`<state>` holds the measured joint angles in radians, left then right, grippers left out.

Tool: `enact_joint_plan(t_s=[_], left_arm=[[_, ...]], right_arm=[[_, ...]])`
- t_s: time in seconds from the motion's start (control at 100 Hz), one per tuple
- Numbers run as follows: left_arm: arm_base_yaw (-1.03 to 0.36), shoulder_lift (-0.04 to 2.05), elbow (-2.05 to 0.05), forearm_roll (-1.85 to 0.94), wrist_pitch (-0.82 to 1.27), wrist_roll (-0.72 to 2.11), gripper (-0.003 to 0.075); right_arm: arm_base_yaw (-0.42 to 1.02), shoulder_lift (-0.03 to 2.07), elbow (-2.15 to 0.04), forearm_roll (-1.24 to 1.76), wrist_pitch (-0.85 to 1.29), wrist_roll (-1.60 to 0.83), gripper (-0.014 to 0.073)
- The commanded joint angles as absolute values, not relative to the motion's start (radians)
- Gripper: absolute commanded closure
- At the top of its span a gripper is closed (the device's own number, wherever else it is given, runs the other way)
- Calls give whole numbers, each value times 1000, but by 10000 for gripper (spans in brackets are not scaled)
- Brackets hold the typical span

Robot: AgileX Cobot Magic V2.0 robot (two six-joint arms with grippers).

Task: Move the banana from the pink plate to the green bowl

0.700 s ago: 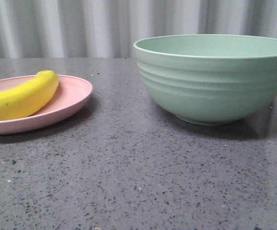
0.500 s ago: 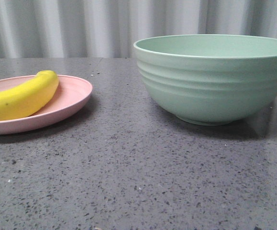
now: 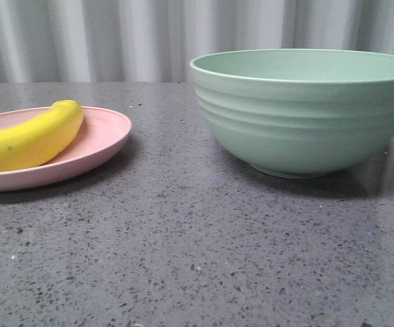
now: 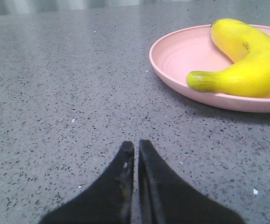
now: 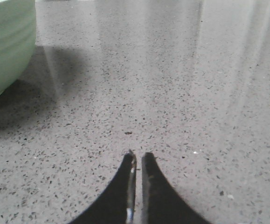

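We are yet to reach: left jaws narrow, right too, the curved yellow banana [image 4: 246, 65] on the pale pink plate [image 4: 181, 56] ahead; next, open wide

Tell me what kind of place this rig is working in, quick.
Likely a staged test bench, not a real kitchen: a speckled grey stone-look table, a plain pale curtain behind it, and only a banana on a plate beside a bowl.

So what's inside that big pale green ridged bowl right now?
Nothing shows inside the pale mint-green ridged bowl, but only its upper inner wall is visible; the rim hides the bottom. The curved yellow banana lies on the round pale pink plate.
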<state>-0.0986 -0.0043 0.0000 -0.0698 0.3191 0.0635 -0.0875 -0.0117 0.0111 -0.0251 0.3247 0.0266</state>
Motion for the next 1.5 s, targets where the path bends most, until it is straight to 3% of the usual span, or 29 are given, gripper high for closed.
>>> enact_joint_plan(t_s=[0.0,0.5,1.49], left_arm=[[-98,-34,11,-72,259,56,741],[-98,-34,11,-72,237,56,741],[-98,-34,11,-67,88,56,741]], right_arm=[[-93,-33,32,-27,302,19,665],[-93,-33,32,-29,291,19,665],[-93,-33,32,-29,66,19,665]])
